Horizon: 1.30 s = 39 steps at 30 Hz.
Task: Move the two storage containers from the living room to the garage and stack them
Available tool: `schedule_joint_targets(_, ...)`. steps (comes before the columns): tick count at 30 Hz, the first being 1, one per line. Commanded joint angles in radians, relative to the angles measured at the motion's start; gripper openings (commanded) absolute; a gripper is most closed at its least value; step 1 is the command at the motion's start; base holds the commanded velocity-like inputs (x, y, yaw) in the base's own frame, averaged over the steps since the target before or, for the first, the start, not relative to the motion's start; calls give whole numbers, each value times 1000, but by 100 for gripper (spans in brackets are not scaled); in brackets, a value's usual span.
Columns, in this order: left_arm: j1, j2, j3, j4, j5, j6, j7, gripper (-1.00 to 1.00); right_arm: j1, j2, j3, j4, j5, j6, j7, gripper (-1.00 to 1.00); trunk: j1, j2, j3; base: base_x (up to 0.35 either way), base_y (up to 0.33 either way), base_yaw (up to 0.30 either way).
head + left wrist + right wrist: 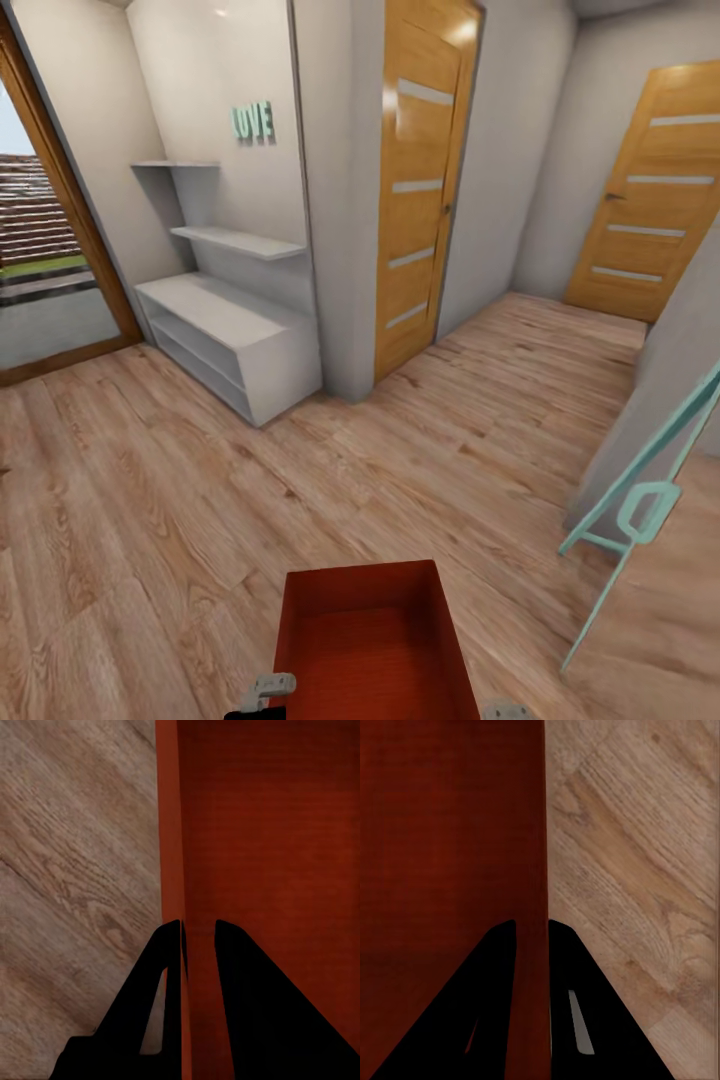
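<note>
Red bin (372,640) held up low in front, over the wood floor (150,520). Left gripper (199,937) clamped on one bin wall, right gripper (531,934) clamped on the other. Two wood doors (420,190) and a grey shelf (225,330) ahead.

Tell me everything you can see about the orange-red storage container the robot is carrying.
The storage container is an open-topped, orange-red rectangular bin with thin walls, looking like plastic, and nothing shows inside it. It is held level above the wood plank floor. The left gripper pinches one side wall and the right gripper the opposite wall, fingers straddling each rim.
</note>
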<state>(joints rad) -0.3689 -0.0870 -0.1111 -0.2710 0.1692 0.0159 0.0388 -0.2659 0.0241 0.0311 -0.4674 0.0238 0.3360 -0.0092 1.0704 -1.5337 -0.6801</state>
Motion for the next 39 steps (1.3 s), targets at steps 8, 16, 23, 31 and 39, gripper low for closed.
schedule_joint_targets(8, -1, 21, -19, -4, -1, -35, 10, -100, 1, -1, 15, 1, -15, 6, 0, -100, 1, 0, 4, 342, 0, 42)
schedule_joint_targets(16, -1, 21, -19, -4, -1, -35, 10, -100, 1, -1, 15, 2, -15, 6, 0, -100, 1, 0, 4, 341, 0, 2)
schedule_joint_targets(23, -1, 21, -19, -3, -1, -35, 10, -100, 1, -1, 15, 2, -15, 6, 0, -100, 1, 0, 5, 341, 0, 0)
schedule_joint_targets(31, -1, 20, -19, -3, -1, -35, 10, -100, 1, -1, 15, 2, -15, 5, 0, -100, 1, 0, 11, 341, 0, -98)
schedule_joint_targets(39, -1, 20, -19, -3, -1, -35, 10, -100, 1, -1, 14, 1, -15, 6, 0, -100, 1, 0, 16, 341, 0, -72)
